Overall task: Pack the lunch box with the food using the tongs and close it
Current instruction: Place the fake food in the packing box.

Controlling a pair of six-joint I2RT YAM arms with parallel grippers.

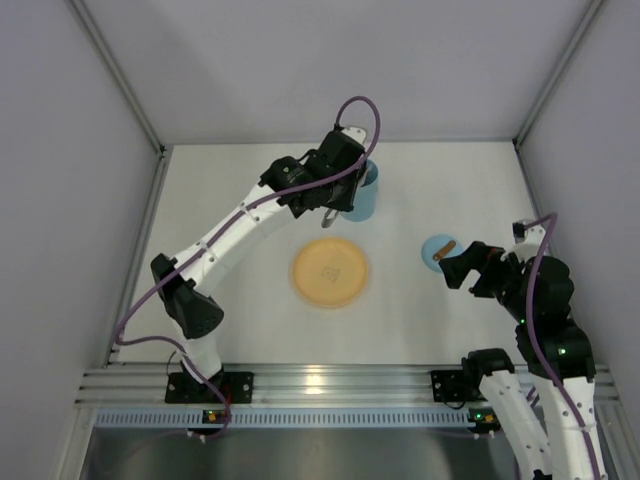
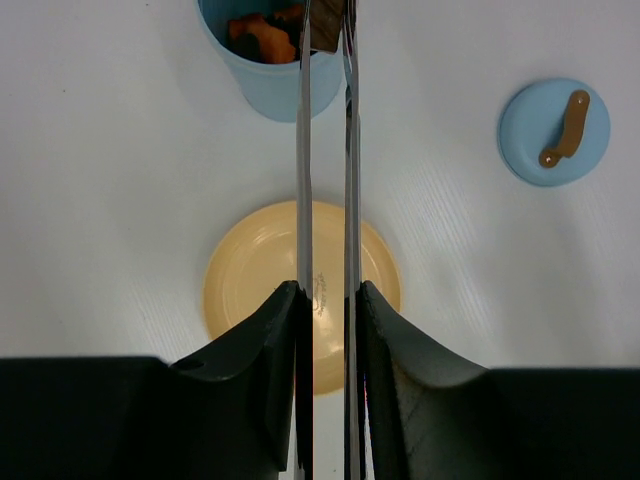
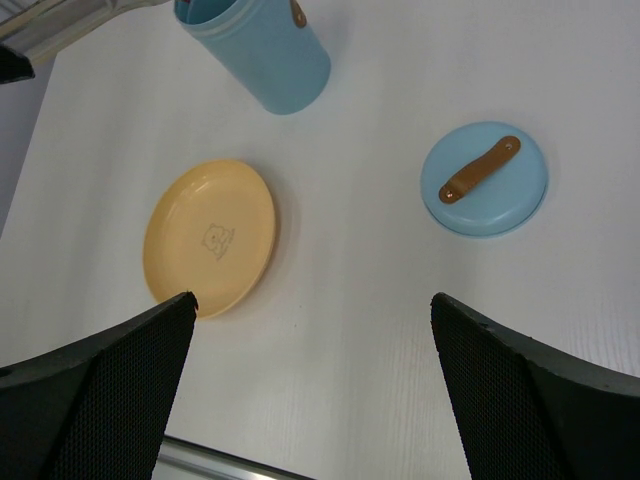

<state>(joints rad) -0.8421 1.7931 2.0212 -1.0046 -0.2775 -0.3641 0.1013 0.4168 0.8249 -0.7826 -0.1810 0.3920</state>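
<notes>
left gripper (image 2: 328, 300) is clamped hard on the tongs (image 2: 303, 160), squeezing the two slim silver arms nearly parallel. their long axis runs straight out ahead of the fingers, and the tips end over the mouth of the lunch box (image 2: 268, 92). right gripper (image 3: 312, 305) is spread wide with nothing in it.

going down in size: the table (image 1: 450, 190) is white and matte with a faint grain. the plate (image 2: 250, 285), round, shallow and glossy yellow-orange, lies just ahead of the left fingers, under the tong arms; i see no pieces on it. dead ahead beyond it the lunch box stands upright, a tall light-blue plastic cylinder with its top open. the lid (image 3: 500, 195), a flat blue disc with a brown strap tab, lies ahead and to the right of the left gripper, well apart from the box. it sits just ahead of the right gripper, so the right arm is the nearer one. the food (image 2: 262, 35), orange-red and dark chunks, is inside the box. a dark brown bit (image 2: 327, 22) looks pinched between the tong tips, though the frame edge crops it.

with the tips over the opening, i judge easing the squeeze would drop it in.
</notes>
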